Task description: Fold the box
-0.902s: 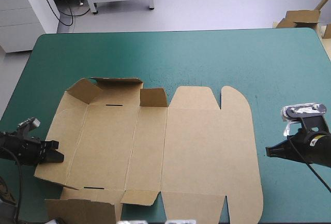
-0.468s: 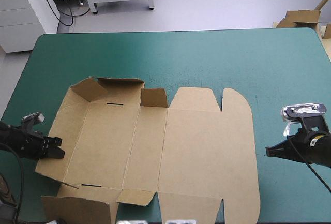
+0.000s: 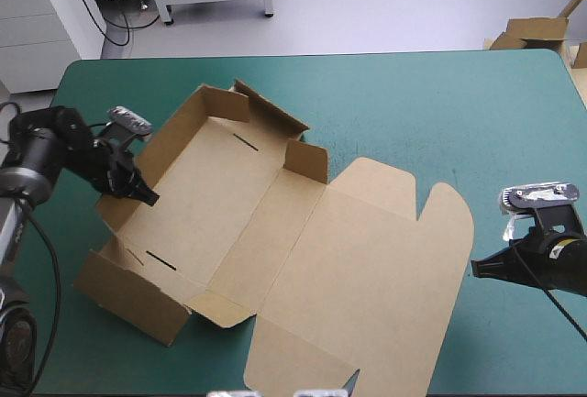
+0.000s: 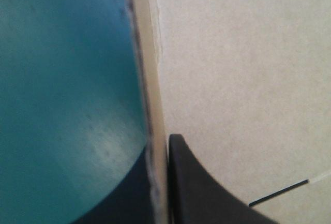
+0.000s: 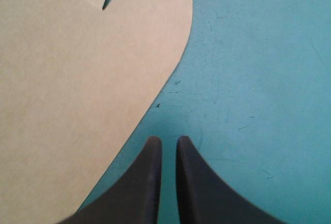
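Your left pincer is clamped on the brown box, with one black finger on each side of the raised wall at the box's left end. The box sits left of centre on the worktop, turned at an angle. The walls at its left end stand up, and its lid lies flat on the teal-green cover, reaching towards the right. Your right pincer is closed on nothing, low over the bare cover just beside the lid's rounded corner.
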You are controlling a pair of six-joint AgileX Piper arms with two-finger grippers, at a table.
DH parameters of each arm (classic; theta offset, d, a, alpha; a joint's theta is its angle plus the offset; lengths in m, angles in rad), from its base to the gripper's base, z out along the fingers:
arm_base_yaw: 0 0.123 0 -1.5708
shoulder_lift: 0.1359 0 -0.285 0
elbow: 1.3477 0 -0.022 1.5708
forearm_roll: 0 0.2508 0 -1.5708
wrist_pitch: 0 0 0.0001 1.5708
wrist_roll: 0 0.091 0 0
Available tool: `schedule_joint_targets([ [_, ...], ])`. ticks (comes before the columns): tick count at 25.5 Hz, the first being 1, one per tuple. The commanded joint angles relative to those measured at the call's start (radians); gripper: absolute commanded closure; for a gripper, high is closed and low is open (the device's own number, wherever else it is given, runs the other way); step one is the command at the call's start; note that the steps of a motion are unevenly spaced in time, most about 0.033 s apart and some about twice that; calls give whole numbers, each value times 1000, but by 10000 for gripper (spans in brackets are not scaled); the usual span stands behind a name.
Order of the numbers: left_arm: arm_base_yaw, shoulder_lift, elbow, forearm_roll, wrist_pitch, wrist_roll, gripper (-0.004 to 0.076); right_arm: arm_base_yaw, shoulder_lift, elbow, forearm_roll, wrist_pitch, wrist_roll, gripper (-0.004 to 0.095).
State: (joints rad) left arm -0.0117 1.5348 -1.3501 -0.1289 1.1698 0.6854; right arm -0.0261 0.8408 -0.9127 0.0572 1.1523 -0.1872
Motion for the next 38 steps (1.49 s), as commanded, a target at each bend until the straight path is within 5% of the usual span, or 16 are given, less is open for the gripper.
schedule_joint_targets([
  [1,-148,-18,-87,161,-58,-16,731,-8,-8,-18,3,-44,-8,822],
  [20,-780,19,-104,609,-615,-42,731,-8,-8,-18,47,-30,-8,821],
  [31,-945,51,-104,837,-620,-176,732,-8,-8,-18,47,-28,-8,821],
  [38,-1045,72,37,1366,-602,-636,732,-8,-8,-18,47,-23,-8,821],
])
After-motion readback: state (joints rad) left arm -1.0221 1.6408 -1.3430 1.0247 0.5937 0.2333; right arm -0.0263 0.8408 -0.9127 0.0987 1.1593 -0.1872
